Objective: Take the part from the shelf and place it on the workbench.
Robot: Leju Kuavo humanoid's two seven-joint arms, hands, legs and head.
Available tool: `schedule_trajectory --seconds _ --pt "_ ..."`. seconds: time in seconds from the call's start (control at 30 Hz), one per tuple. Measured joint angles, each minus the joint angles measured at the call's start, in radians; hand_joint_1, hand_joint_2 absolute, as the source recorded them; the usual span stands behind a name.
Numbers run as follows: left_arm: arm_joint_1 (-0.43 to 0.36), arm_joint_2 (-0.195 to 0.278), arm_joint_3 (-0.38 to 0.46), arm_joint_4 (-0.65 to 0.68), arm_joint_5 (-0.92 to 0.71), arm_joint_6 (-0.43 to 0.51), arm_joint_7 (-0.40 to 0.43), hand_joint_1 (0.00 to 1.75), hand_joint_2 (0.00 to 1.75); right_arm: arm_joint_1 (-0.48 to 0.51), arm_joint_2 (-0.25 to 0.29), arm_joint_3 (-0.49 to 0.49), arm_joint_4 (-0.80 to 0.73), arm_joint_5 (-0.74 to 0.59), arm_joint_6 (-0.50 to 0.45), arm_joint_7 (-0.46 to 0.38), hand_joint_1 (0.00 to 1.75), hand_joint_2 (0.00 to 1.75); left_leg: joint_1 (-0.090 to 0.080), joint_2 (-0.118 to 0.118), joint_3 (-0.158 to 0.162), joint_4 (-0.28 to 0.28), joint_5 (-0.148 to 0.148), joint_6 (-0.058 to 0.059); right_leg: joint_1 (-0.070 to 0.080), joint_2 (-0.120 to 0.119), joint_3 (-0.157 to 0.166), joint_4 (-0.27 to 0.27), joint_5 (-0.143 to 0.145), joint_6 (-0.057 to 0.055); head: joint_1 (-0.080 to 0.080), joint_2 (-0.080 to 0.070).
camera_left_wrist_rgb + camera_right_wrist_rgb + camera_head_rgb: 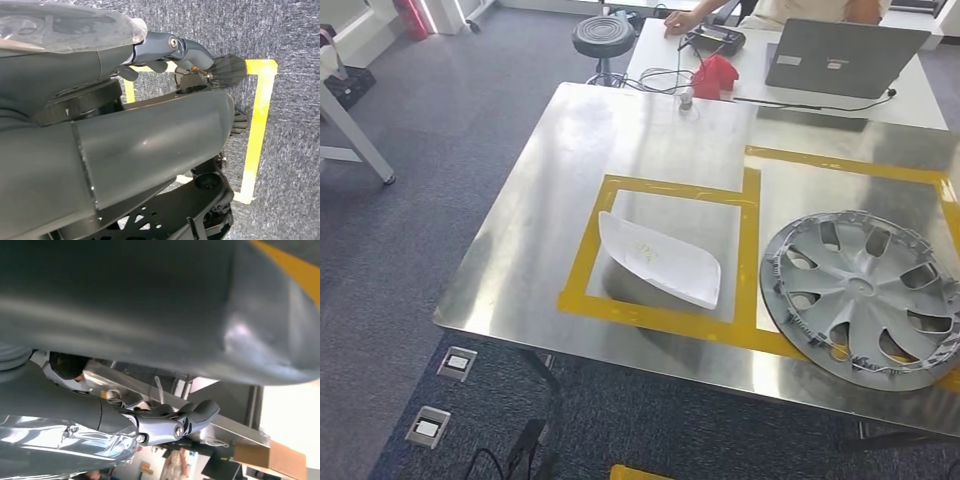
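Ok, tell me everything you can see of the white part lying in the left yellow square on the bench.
The white part is a long, flattish shell, narrow and pointed at its far-left end, widening to a broad, rounded end nearest the hubcap. It looks like smooth painted plastic, slightly curved, with faint yellowish marks near its middle. It lies diagonally on the steel workbench inside the left square of yellow tape, its far-left end reaching over the left strip of tape. Nothing touches it but the benchtop.

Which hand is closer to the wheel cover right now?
Right, probably. The wheel cover lies at the bench's right end; the right hand hangs low on that side, the left hand hangs over taped carpet, farther off.
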Motion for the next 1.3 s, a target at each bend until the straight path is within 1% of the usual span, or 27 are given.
schedule_trajectory --seconds 0.17,0.4,0.5,0.63,0.77,1.0,1.17,1.3 --pt "0.000 0.000 0.008 0.000 -0.005 -0.001 -0.001 0.00 0.00 0.054 -0.023 -0.112 -0.063 0.075 0.072 0.043 0.00 0.00 -0.001 0.000 0.000 0.000 0.000 0.000 -0.001 0.001 0.000 0.000 0.000 0.000 0.000 0.000" --pt "0.001 -0.001 0.026 0.000 -0.007 -0.001 -0.003 0.00 0.00 0.092 -0.041 -0.213 -0.128 0.119 0.109 0.066 0.00 0.00 -0.001 0.000 0.000 0.000 0.000 0.000 -0.002 0.001 0.000 0.000 -0.001 0.001 0.000 0.000" --pt "0.006 -0.001 0.033 0.000 -0.009 -0.001 -0.003 0.00 0.00 0.119 -0.073 -0.279 -0.181 0.149 0.181 0.107 0.00 0.00 -0.002 0.000 0.000 0.000 0.000 0.001 -0.003 0.000 0.000 0.000 -0.001 0.001 0.000 0.000" --pt "0.022 -0.003 0.046 0.000 -0.006 -0.001 -0.008 0.00 0.00 0.180 -0.124 -0.408 -0.277 0.196 0.300 0.151 0.00 0.00 -0.004 0.000 0.000 -0.001 -0.001 0.002 -0.004 0.000 0.000 0.000 -0.002 0.002 0.000 0.000" --pt "0.032 -0.006 0.056 0.000 -0.002 -0.001 -0.017 0.00 0.00 0.260 -0.149 -0.529 -0.348 0.229 0.358 0.154 0.00 0.00 -0.004 0.000 0.001 -0.001 -0.002 0.003 -0.005 0.000 0.000 0.000 -0.003 0.004 0.000 0.000" --pt "0.040 -0.011 0.071 0.000 -0.001 -0.002 -0.018 0.00 0.00 0.356 -0.152 -0.682 -0.422 0.256 0.375 0.150 0.00 0.00 -0.005 0.000 0.002 -0.001 -0.003 0.004 -0.006 0.000 0.000 0.000 -0.004 0.005 0.000 0.000" --pt "0.048 -0.011 0.079 0.000 0.008 -0.002 -0.026 0.00 0.00 0.464 -0.148 -0.767 -0.437 0.309 0.393 0.140 0.00 0.00 -0.007 0.000 0.002 -0.001 -0.004 0.005 -0.007 0.000 0.000 0.000 -0.005 0.006 0.000 0.000" --pt "0.054 -0.011 0.083 0.000 0.014 -0.006 -0.031 0.00 0.00 0.551 -0.115 -0.829 -0.431 0.355 0.374 0.107 0.00 0.00 -0.007 0.001 0.004 -0.001 -0.005 0.006 -0.007 0.000 0.001 0.000 -0.007 0.006 0.000 0.000"
